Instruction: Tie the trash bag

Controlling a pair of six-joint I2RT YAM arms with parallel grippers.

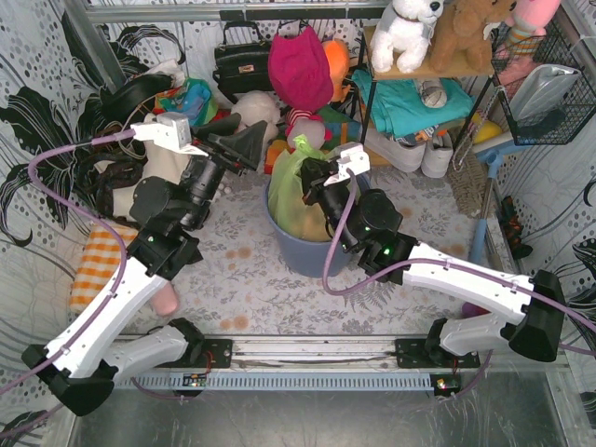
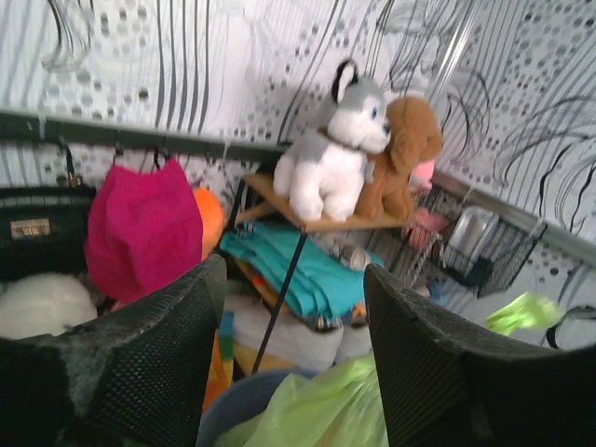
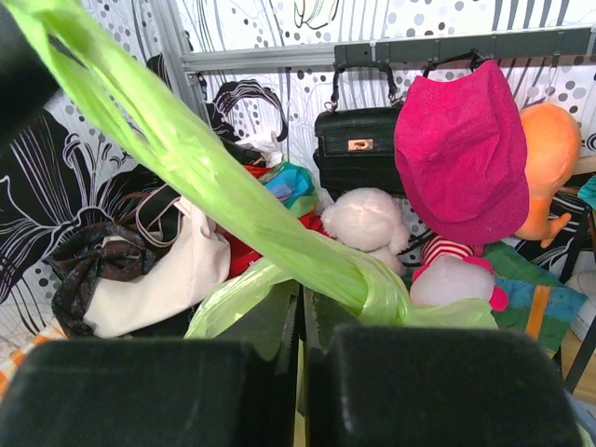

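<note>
We find no readable text, number or brand anywhere; the small gold clasp plate (image 3: 359, 144) on the black leather handbag (image 3: 354, 172), ahead of the right gripper (image 3: 300, 321), shows nothing legible.

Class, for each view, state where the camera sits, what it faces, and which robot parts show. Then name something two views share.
Top external: above and behind; looks down at the trash bag; left arm, right arm show.
Left wrist: faces the plush husky; left gripper open.
Right wrist: faces the wall; right gripper shut on trash bag.
All share the pink hat.
</note>
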